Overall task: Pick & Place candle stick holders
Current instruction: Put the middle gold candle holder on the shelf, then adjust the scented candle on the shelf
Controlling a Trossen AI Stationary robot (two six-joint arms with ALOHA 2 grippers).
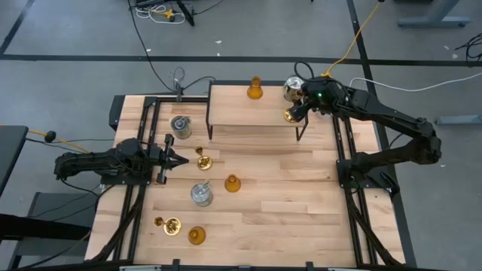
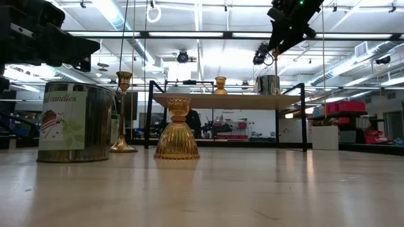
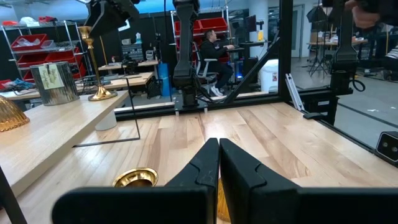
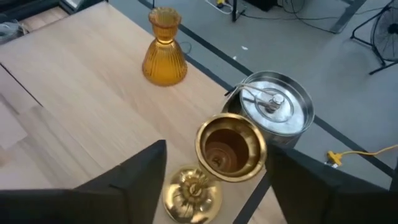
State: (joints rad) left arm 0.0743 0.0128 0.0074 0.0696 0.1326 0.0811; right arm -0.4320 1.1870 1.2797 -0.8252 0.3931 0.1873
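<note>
**A:** Which holder do we care about right now?

**B:** The shiny brass candle stick holder with a round base and upright stem (image 4: 217, 163), standing at the right end of the raised wooden shelf (image 1: 233, 111) at the far side of the table. In our right wrist view we look at a slant into its open cup, as its long axis runs vertically, at an angle to our approach.

**A:** And our right gripper (image 1: 298, 111)?

**B:** It reaches in at a slant to that brass holder, fingers spread, one on each side of the cup and not visibly touching it. We judge the holder is free-standing on the shelf, so a straight lift would clear it.

**A:** Anything close enough to knock?

**B:** The silvery cylindrical tin holder (image 4: 276, 109) stands just beside the brass one, on its far side. The amber ribbed glass bell-shaped holder (image 4: 165, 48) stands well apart to the left on the same shelf.

**A:** The other arm?

**B:** Our left gripper (image 1: 178, 159) waits low over the table's left side, fingers pressed together on nothing, far from the shelf. The right arm is plainly nearer.
</note>
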